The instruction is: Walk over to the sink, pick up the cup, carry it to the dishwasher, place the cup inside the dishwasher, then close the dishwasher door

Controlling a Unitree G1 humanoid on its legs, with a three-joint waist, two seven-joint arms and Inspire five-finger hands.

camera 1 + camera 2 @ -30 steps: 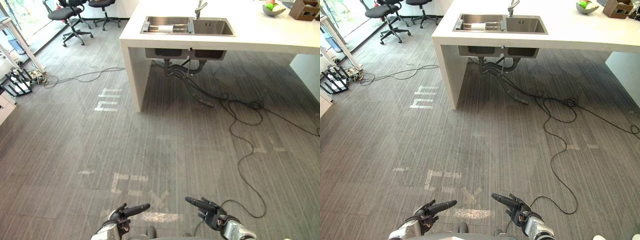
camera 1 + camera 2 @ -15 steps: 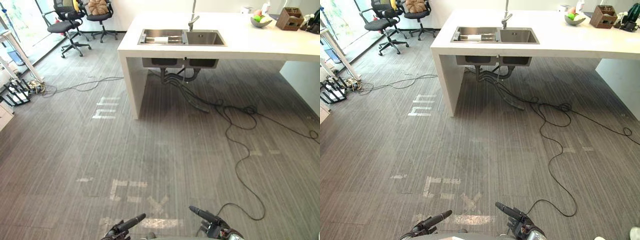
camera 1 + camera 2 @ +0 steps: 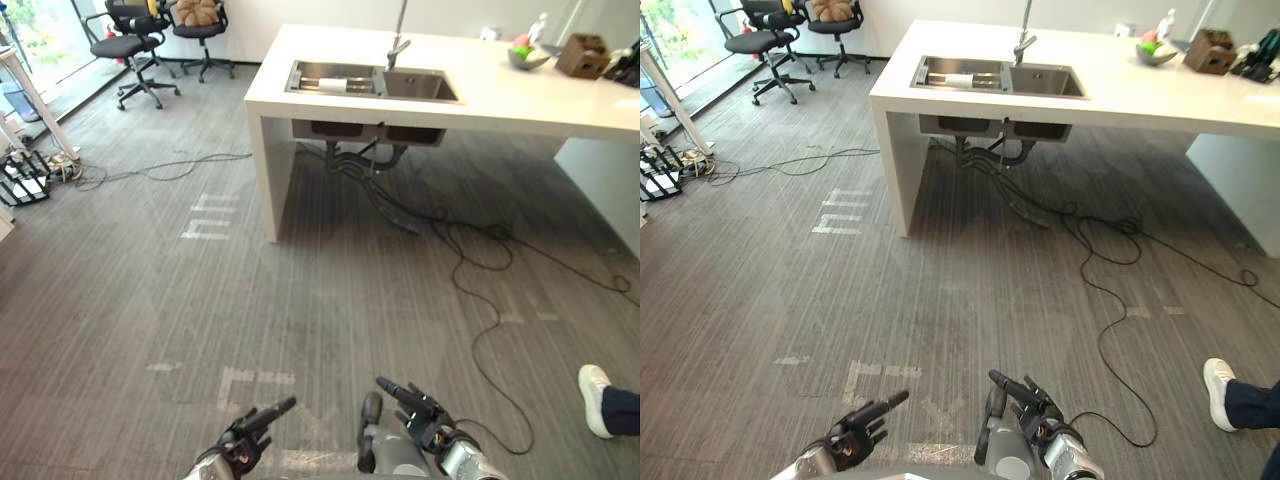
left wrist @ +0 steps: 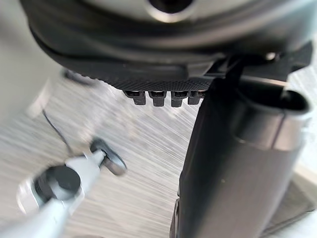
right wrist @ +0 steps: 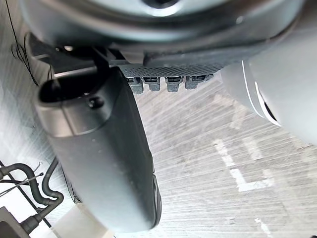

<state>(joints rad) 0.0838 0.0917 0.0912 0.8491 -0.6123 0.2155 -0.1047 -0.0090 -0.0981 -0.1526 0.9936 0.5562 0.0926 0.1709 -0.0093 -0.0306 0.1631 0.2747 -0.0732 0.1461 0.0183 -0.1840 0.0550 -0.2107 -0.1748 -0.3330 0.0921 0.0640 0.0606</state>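
A steel double sink (image 3: 425, 88) is set in the white counter (image 3: 500, 100) far ahead, with a tap (image 3: 398, 45) behind it. A white thing (image 3: 333, 85) lies in the left basin; whether it is the cup I cannot tell from here. My left hand (image 3: 245, 432) and right hand (image 3: 420, 420) hang low over the grey floor at the view's bottom, fingers straight, holding nothing. The left wrist view has the left hand's thumb (image 4: 233, 163) over bare floor, and the right wrist view has the right hand's thumb (image 5: 99, 148) the same way.
Black cables (image 3: 480, 300) trail across the floor under and right of the counter. Office chairs (image 3: 125, 45) stand at the back left. A person's white shoe (image 3: 593, 398) is at the right edge. A fruit bowl (image 3: 527, 57) and wooden box (image 3: 584, 55) sit on the counter.
The camera has shifted as I walk, so the whole scene moved. A person's shoe has come into view at the right. Both hands stay low and empty.
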